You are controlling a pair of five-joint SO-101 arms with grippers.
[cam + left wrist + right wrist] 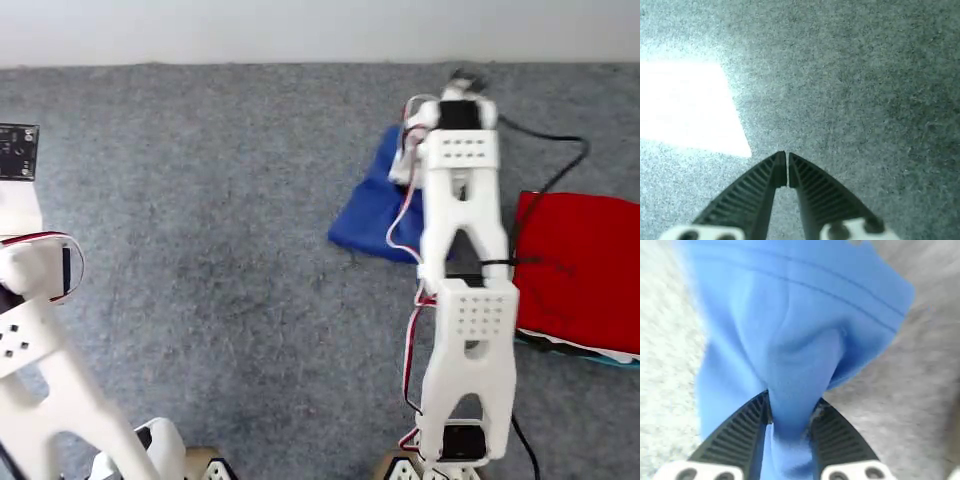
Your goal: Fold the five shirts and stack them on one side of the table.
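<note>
The right gripper point(790, 407) pinches a fold of the blue shirt point(790, 325), bunched at 1 o'clock on the table point(200, 250) beside the red stack point(580, 260) at 3 o'clock; the left gripper point(787, 165) hangs closed, empty.

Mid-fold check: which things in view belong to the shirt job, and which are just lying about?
Job:
blue shirt, pinched in the right tool
red shirt, topping the folded stack
left tool, shut over bare table

Lying about:
nothing
</note>
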